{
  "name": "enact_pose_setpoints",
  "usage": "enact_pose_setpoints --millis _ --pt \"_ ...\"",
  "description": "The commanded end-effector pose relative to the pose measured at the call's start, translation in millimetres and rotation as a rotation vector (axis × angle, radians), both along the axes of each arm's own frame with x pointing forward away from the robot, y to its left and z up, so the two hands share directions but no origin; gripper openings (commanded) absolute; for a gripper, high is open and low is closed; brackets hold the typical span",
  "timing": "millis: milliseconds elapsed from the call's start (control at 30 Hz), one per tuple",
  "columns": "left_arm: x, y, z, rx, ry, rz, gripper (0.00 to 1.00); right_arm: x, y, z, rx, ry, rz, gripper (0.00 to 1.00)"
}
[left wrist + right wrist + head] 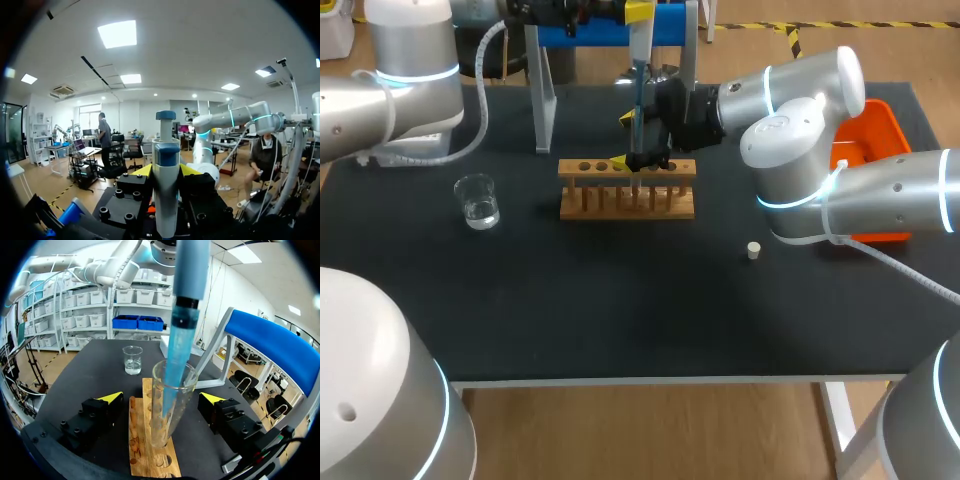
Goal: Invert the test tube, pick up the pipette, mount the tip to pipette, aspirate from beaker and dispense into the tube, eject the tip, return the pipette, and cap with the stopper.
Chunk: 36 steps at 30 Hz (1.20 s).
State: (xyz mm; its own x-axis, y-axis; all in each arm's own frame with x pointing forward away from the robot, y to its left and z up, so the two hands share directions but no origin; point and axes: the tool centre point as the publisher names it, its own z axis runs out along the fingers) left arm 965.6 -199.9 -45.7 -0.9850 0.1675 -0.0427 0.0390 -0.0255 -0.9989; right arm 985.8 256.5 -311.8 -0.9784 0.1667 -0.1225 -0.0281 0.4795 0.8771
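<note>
Right wrist view has the pipette [187,290] dipping its tip into the mouth of the test tube [167,410], which stands in the wooden rack [150,465] so the liquid can drop straight in. My left claw [166,170] is clamped on the pipette, holding it upright. My right claw [161,397] straddles the test tube, fingers spread wide and, as far as I can tell, clear of the glass, probably to steady it.

On the black table [620,300]: a beaker [477,200] at left, a wooden rack [627,190] upper centre, a white stopper [753,250] right of centre, an orange tray [876,140] upper right.
</note>
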Motion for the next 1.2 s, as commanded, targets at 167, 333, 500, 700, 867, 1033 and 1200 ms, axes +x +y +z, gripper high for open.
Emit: enact_pose_setpoints --millis 167,333,500,700,867,1033,1200 --pt "-2.1 -3 6.6 0.014 0.002 0.005 0.0 -0.1 0 1 -0.003 0.001 0.0 1.0" --pt "-2.6 -5 10.0 0.02 0.006 0.007 0.0 -0.1 0 1 -0.003 0.001 0.0 1.0" --pt "-3.6 -6 14.2 0.022 0.005 0.011 0.0 -0.1 0 1 -0.003 0.001 0.0 1.0" --pt "-5.2 -9 19.0 0.029 0.0 0.013 0.0 -0.1 0 1 -0.003 0.001 0.0 1.0" --pt "-6.8 -10 23.3 0.034 -0.006 0.017 0.0 -0.1 0 1 -0.003 0.001 0.0 1.0" --pt "-8.7 -11 28.1 0.036 -0.013 0.019 0.0 -0.1 0 1 -0.003 0.001 0.0 1.0" --pt "-11.3 -12 31.7 0.037 -0.017 0.024 0.0 -0.1 0 1 -0.003 0.001 0.0 1.0"
